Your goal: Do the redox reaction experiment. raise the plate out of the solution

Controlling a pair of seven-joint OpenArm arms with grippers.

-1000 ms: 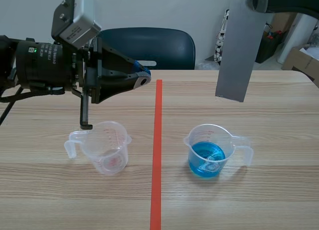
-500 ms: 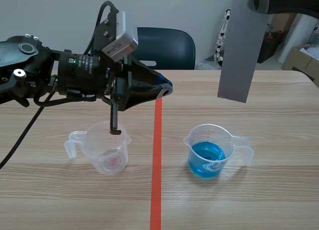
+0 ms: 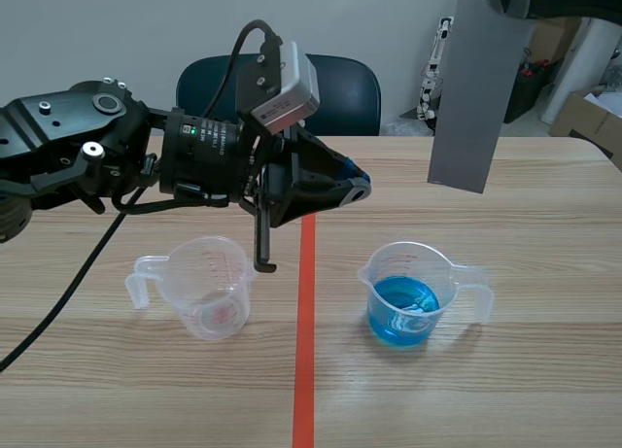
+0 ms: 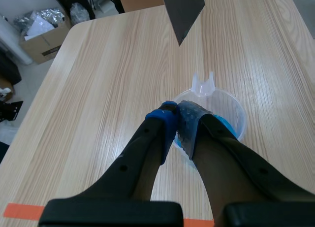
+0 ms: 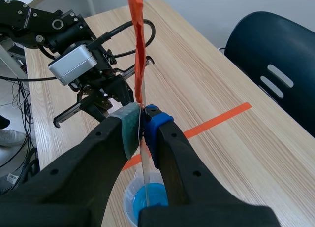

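Evidently thin, stiff and light, the grey plate [image 3: 473, 88] hangs well above the cup of blue liquid [image 3: 403, 297], pinched near its top by the right gripper [image 5: 141, 119]; wet, it may slip. The left gripper [image 4: 178, 113] is clenched on nothing above the counter [image 3: 544, 390].

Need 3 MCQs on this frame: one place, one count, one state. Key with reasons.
1. Where is the plate? A) in the solution B) lying flat C) held up in the air
2. How many cups stand on the table? A) one B) two C) three
3. The left gripper is: A) shut on nothing B) open C) shut on a cup
1 C: the right gripper holds it clear of the blue cup. 2 B: the blue cup and a clear cup. 3 A: its fingers meet, nothing between.
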